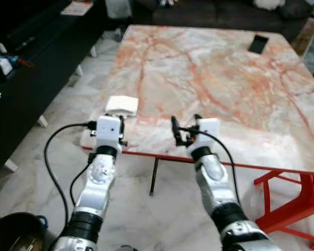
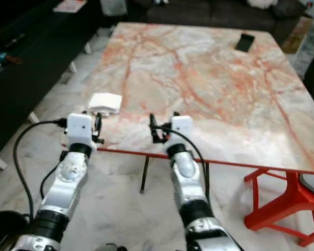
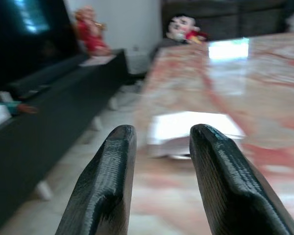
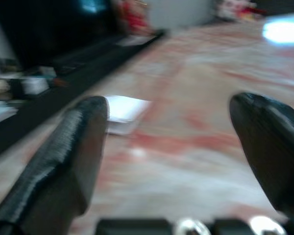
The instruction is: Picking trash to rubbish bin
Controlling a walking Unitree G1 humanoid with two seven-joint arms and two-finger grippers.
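The marble table [image 1: 214, 68] takes up most of the head views, its red-framed near edge running just under both wrists. By my reading the task is barely begun: the one piece of trash, a folded white napkin [image 1: 122, 104], lies untouched on the table's near-left corner, at about 10 o'clock from the picture centre, and nothing is in either gripper. What looks like the rubbish bin [image 1: 15, 232], a dark round rim, sits on the floor at 7 o'clock, beside the left arm, so the pick, the carry and the drop are all left to do.

There is plenty of open room. The tabletop is bare around the napkin, with a dark phone [image 1: 258, 43] well apart at 1 o'clock near the far edge. The napkin lies close to both the left and the near table edges, so a push could slide it off. A black TV bench [image 1: 26, 68] runs along 9 o'clock, with a floor aisle between it and the table.

The left gripper [image 3: 159, 147] hovers at the table's near edge just short of the napkin, fingers parted a little, with the napkin framed in the gap. The right gripper [image 1: 184, 125] hovers over the near edge toward the middle, jaws spread wide and empty, the napkin off at its 10 o'clock.
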